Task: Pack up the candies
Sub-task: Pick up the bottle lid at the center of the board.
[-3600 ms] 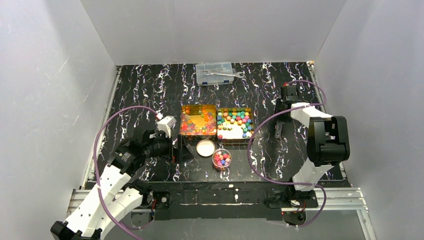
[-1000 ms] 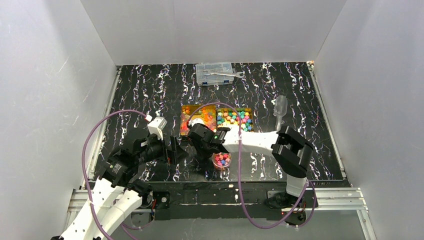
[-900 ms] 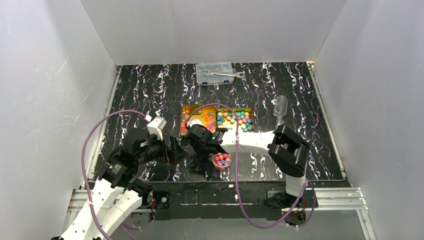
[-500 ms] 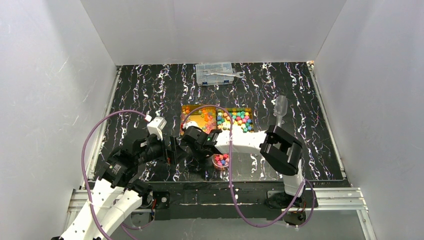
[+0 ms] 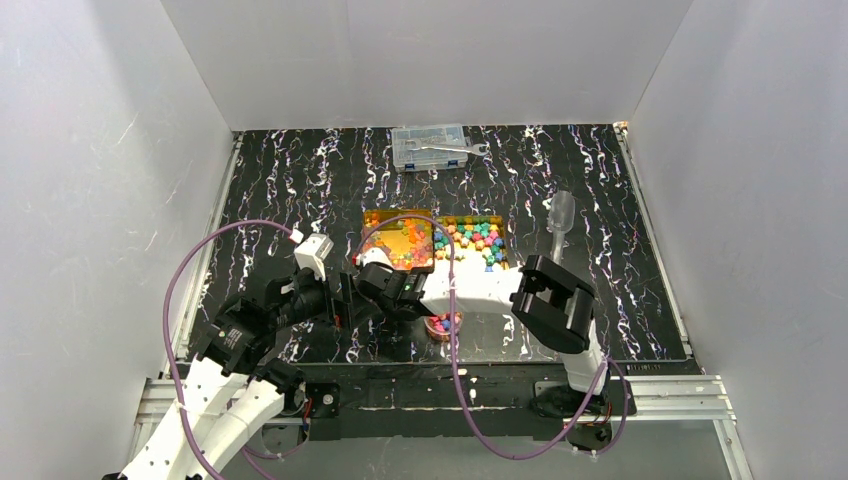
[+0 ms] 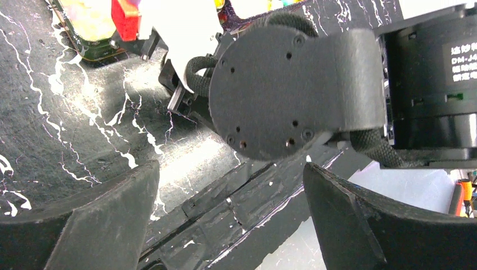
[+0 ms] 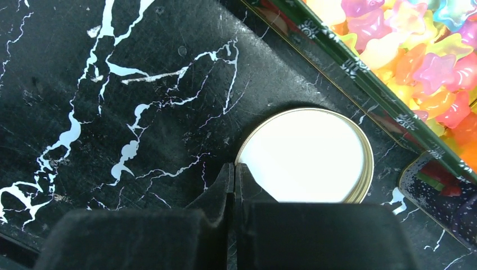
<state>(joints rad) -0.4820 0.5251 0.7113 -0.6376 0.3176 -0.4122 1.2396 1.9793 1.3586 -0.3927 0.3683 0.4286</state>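
Observation:
The candies fill two tins: glossy red, orange and yellow ones (image 5: 398, 242) in the left tin, pastel ones (image 5: 478, 238) in the right. More candies (image 5: 444, 322) sit in a small clear cup in front. A round white lid (image 7: 306, 154) with a gold rim lies beside the left tin (image 7: 349, 73). My right gripper (image 7: 234, 169) is shut on the lid's left rim, one finger inside it and one outside. In the top view the right gripper (image 5: 392, 292) covers the lid. My left gripper (image 5: 348, 300) hovers just to its left, open and holding nothing (image 6: 230, 219).
A clear compartment box with a wrench (image 5: 432, 147) stands at the back. A clear plastic scoop (image 5: 560, 214) lies to the right of the tins. The right arm's black wrist joint (image 6: 281, 95) fills the left wrist view, close ahead of the left fingers.
The right arm swung in from the right side, crept leftward over the lid and closed its jaws on the rim. The scoop now lies on the table at the right. The left arm pulled back slightly.

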